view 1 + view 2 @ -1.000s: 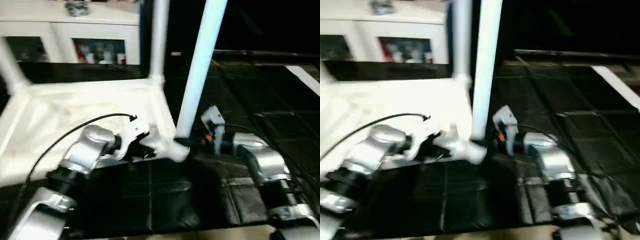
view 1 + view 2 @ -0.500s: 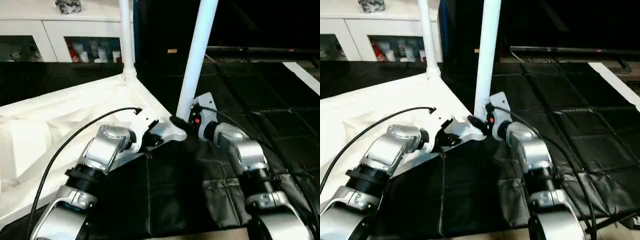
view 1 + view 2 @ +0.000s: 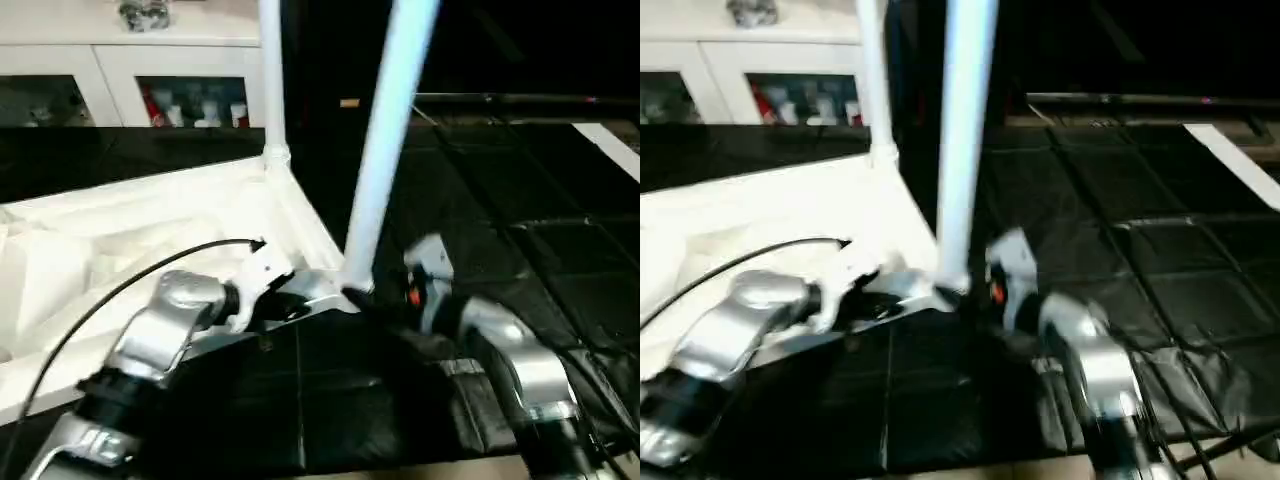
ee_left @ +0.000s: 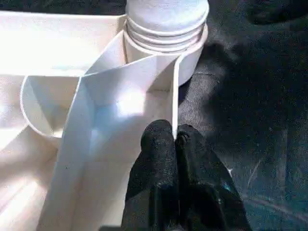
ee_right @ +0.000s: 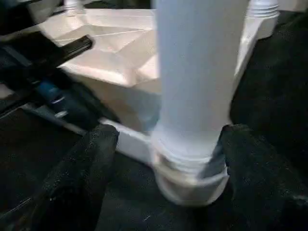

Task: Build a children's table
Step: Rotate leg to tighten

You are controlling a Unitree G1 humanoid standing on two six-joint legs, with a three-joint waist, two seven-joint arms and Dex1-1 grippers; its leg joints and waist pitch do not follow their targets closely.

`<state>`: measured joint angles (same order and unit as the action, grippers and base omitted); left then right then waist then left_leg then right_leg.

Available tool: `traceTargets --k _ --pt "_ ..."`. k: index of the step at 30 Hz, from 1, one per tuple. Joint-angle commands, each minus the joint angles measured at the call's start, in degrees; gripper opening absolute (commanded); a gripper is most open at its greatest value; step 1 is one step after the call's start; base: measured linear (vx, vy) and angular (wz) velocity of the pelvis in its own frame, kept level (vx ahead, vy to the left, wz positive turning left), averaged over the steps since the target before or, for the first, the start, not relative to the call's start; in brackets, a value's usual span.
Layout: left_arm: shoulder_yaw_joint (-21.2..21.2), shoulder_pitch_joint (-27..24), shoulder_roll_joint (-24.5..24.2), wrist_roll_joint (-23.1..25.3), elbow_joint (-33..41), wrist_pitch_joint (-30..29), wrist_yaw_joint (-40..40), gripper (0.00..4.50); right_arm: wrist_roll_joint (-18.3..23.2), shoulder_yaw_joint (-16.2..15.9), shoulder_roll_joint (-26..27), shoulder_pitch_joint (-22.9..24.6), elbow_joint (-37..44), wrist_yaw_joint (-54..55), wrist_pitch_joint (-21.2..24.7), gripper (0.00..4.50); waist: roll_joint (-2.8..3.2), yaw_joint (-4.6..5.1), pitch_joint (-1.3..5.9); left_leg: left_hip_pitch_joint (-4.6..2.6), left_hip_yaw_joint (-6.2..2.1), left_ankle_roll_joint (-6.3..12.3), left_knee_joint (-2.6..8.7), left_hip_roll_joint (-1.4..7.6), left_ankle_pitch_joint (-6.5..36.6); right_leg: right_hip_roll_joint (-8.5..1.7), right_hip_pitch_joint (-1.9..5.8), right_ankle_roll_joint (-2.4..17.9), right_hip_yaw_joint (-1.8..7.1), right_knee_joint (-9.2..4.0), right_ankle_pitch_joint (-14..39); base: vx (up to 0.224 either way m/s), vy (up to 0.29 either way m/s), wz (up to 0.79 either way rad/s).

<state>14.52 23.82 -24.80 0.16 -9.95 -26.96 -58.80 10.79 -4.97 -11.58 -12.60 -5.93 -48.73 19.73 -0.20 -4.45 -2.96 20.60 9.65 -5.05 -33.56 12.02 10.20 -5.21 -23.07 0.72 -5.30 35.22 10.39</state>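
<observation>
The children's table lies upside down: its white ribbed tabletop [image 3: 120, 235] rests on the floor at the left. One white leg [image 3: 385, 150] stands in the near corner socket [image 4: 166, 45], and a second leg [image 3: 270, 90] stands at the far corner. My left gripper [image 4: 174, 132] is shut on the tabletop's thin rim, just short of that near socket. My right gripper [image 5: 169, 132] is open, with one finger [image 5: 82, 178] on each side of the near leg's base and a gap to the leg on at least one side.
A white cabinet [image 3: 120, 60] with glass doors runs along the back left. Black mats [image 3: 520, 220] cover the floor to the right, with a white strip [image 3: 610, 150] at the far right edge. A black cable [image 3: 120, 290] arcs over my left forearm.
My right gripper's fingers have spread away from the near leg's base, letting it go. The left gripper stays shut on the rim. The camera has shifted.
</observation>
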Motion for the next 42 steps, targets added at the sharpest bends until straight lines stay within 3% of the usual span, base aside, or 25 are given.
traceTargets --k 1,3,5,11,14,15,16,17,19,20,21,22,23,24,25,26,28,29,31,33,34,37,38,39,42 --pt "0.73 -0.69 -0.64 -0.16 1.72 2.91 -1.41 0.00 0.97 -2.08 -0.06 0.97 2.24 -1.76 0.31 3.61 0.67 -0.02 3.36 -0.11 -0.29 0.32 4.36 0.85 16.82 -2.81 3.26 8.72 2.81 -5.26 17.87 0.000 0.000 0.00" --pt "1.20 -1.39 -1.16 -0.01 1.74 4.27 -2.19 0.00 0.90 -2.31 -0.67 1.74 3.16 -2.06 0.07 3.61 1.20 0.22 3.30 -0.44 -0.38 -0.02 4.45 0.91 17.72 -2.71 2.88 8.52 2.85 -5.38 19.02 0.000 0.000 0.00" --pt "1.92 -2.09 -1.91 -0.31 1.94 5.82 -3.09 0.00 1.64 -2.56 -1.41 2.68 4.75 -2.81 -0.02 3.61 0.90 0.40 3.33 -0.37 -0.40 0.01 4.48 0.96 17.84 -2.61 3.02 8.67 2.89 -5.30 17.96 0.000 0.000 0.00" --pt "3.50 -0.97 -3.55 -0.09 -0.71 9.72 -6.12 0.00 2.47 -2.36 -3.69 2.22 5.53 -5.16 -0.85 3.61 1.17 0.70 3.41 -0.23 -0.34 0.59 4.39 0.93 16.59 -2.58 3.08 9.89 2.94 -4.96 15.01 0.000 0.000 0.00" --pt "3.94 -0.23 -3.35 0.23 -3.11 11.70 -6.65 0.00 1.83 -2.22 -4.96 1.30 3.82 -5.62 -2.18 3.61 0.71 0.70 3.43 -0.33 -0.22 0.74 4.30 0.84 16.49 -2.54 3.01 9.97 2.93 -5.05 15.34 0.000 0.000 0.00" --pt "4.16 -0.16 -3.40 0.35 -3.49 12.06 -6.83 0.00 1.71 -2.33 -5.35 1.09 3.61 -5.85 -2.47 3.61 0.89 0.64 3.41 -0.34 -0.22 0.55 4.32 0.92 16.60 -2.71 3.00 9.96 2.98 -5.03 15.96 0.000 0.000 0.00" --pt "4.70 -0.07 -3.52 0.86 -4.32 13.07 -6.97 0.00 1.83 -2.07 -5.80 0.64 3.01 -6.24 -2.75 3.61 0.29 0.48 3.40 -0.30 -0.20 0.78 4.27 0.88 16.33 -2.80 3.05 9.49 2.97 -5.05 17.40 0.000 0.000 0.00" --pt "4.82 -0.06 -3.55 0.98 -4.51 13.32 -6.99 0.00 1.84 -2.00 -5.89 0.54 2.88 -6.31 -2.81 3.61 0.16 0.42 3.32 -0.31 -0.15 0.96 4.31 0.90 16.23 -2.81 2.95 9.22 3.00 -5.20 18.07 0.000 0.000 0.00" --pt "5.72 -0.27 -3.51 1.60 -5.71 14.84 -6.77 0.00 1.63 -2.16 -7.17 -0.32 0.96 -7.72 -4.33 3.61 -1.43 0.09 3.31 0.01 -0.11 1.56 4.30 1.02 14.69 -3.02 3.03 8.42 2.99 -5.12 19.31 0.000 0.000 0.00" --pt "5.72 -0.27 -3.51 1.60 -5.71 14.84 -6.77 0.00 1.63 -2.16 -7.17 -0.32 0.96 -7.72 -4.33 3.61 -1.43 0.09 3.31 0.01 -0.11 1.56 4.30 1.02 14.69 -3.02 3.03 8.42 2.99 -5.12 19.31 0.000 0.000 0.00" --pt "6.06 -0.53 -3.69 1.74 -5.60 15.15 -6.93 0.00 1.58 -2.28 -7.65 -0.80 0.15 -8.39 -4.78 3.61 -0.67 -0.28 3.30 -0.21 -0.14 1.43 4.36 1.11 14.61 -3.16 2.85 8.09 3.04 -5.17 20.42 0.000 0.000 0.00" --pt "6.23 -0.70 -3.82 1.76 -5.46 15.25 -7.09 0.00 1.59 -2.35 -7.90 -1.09 -0.31 -8.83 -4.98 3.61 -1.12 -0.57 3.33 -0.26 -0.14 1.48 4.35 1.20 14.19 -3.24 2.83 8.13 3.06 -5.04 20.03 0.000 0.000 0.00" --pt "6.54 -0.98 -4.11 1.82 -5.12 15.36 -7.54 0.00 1.73 -2.43 -8.27 -1.63 -0.99 -9.83 -5.27 3.61 -2.11 -0.78 3.27 -0.23 0.00 1.53 4.44 1.27 14.07 -3.16 2.79 7.84 3.05 -5.17 19.78 0.000 0.000 0.00" --pt "7.05 -1.03 -4.66 2.03 -5.01 15.98 -8.50 0.00 1.92 -2.64 -8.90 -2.72 -2.45 -10.94 -6.07 3.61 -2.41 -0.95 3.40 -0.23 -0.10 1.59 4.42 1.28 13.83 -3.24 2.84 7.91 3.00 -4.83 19.56 0.000 0.000 0.00" --pt "7.12 -0.95 -4.75 2.11 -4.99 16.05 -8.58 0.00 1.95 -2.61 -8.98 -2.97 -2.75 -11.07 -6.20 3.61 -2.15 -1.24 3.27 -0.33 -0.11 1.57 4.56 1.31 13.90 -3.37 2.66 7.71 3.06 -4.90 20.30 0.000 0.000 0.00" --pt "7.35 -0.55 -5.15 2.34 -5.13 16.50 -8.84 0.00 2.11 -2.45 -9.18 -4.01 -4.04 -11.30 -6.74 3.61 -2.70 -1.35 3.29 -0.36 -0.10 1.46 4.57 1.36 13.76 -3.40 2.65 7.47 3.07 -4.88 20.13 0.000 0.000 0.00" --pt "7.45 -0.40 -5.28 2.45 -5.29 16.84 -8.92 0.00 2.16 -2.23 -9.10 -4.51 -4.78 -11.15 -7.06 3.61 -2.43 -1.46 3.27 -0.63 -0.12 0.72 4.73 1.45 14.77 -3.37 2.47 7.54 3.09 -4.95 20.03 0.000 0.000 0.00" --pt "7.57 -0.16 -5.69 2.40 -5.39 17.30 -9.51 0.00 2.08 -1.93 -8.80 -5.45 -5.57 -10.53 -7.32 3.61 -4.84 -1.25 3.27 -0.50 0.13 0.88 4.61 1.48 14.63 -3.23 2.47 7.23 3.04 -5.02 19.72 0.000 0.000 0.00" --pt "8.02 0.10 -6.52 2.19 -5.19 18.30 -11.05 0.00 2.66 -1.21 -7.88 -7.70 -7.34 -9.98 -7.75 3.61 -4.23 -1.76 3.39 -0.69 -0.11 0.35 4.80 1.45 13.72 -3.53 2.38 7.02 3.11 -4.59 20.22 0.000 0.000 0.00" --pt "8.04 0.20 -6.85 1.85 -5.01 18.53 -11.72 0.00 2.85 -1.31 -7.72 -8.58 -7.84 -10.41 -7.95 3.61 -4.41 -1.72 3.32 -0.87 -0.07 -0.22 4.84 1.61 13.93 -3.42 2.18 7.19 3.12 -4.54 18.91 0.000 0.000 0.00" --pt "8.11 0.16 -6.91 1.53 -4.72 18.97 -12.12 0.00 2.88 -1.66 -8.05 -9.11 -8.41 -11.55 -8.13 3.61 -4.96 -1.75 3.22 -0.85 -0.02 -0.41 4.86 1.56 14.60 -3.36 2.24 7.09 3.12 -4.51 18.65 0.000 0.000 0.00" --pt "8.25 0.50 -7.22 1.02 -4.22 19.70 -13.22 0.00 2.45 -3.20 -9.84 -10.22 -9.67 -15.50 -9.07 3.61 -5.22 -2.22 3.38 -1.02 0.08 -0.49 4.73 1.62 14.47 -3.35 2.28 7.53 3.22 -4.32 16.89 0.000 0.000 0.00" --pt "8.37 0.70 -7.56 0.56 -3.98 19.91 -14.34 0.00 2.94 -3.80 -10.54 -10.78 -10.46 -18.15 -9.49 3.61 -3.60 -2.47 3.40 -1.17 -0.06 -0.86 4.85 1.63 14.37 -3.42 2.23 7.92 3.34 -4.11 15.58 0.000 0.000 0.00" --pt "8.62 0.86 -7.91 0.07 -3.69 19.85 -15.69 0.00 3.89 -4.05 -10.92 -11.24 -11.12 -20.69 -9.29 3.61 -4.18 -2.13 3.43 -0.91 0.04 -1.03 4.79 1.55 15.09 -3.14 2.52 8.40 3.23 -4.22 14.02 0.000 0.000 0.00" --pt "9.73 1.86 -8.51 0.35 -4.35 21.05 -17.65 0.00 5.23 -4.79 -10.66 -12.42 -12.97 -24.19 -7.85 3.45 -4.35 -2.23 3.62 -0.85 0.07 -0.63 4.62 1.42 14.57 -3.16 2.77 9.50 3.24 -3.99 12.52 0.000 0.000 0.00"
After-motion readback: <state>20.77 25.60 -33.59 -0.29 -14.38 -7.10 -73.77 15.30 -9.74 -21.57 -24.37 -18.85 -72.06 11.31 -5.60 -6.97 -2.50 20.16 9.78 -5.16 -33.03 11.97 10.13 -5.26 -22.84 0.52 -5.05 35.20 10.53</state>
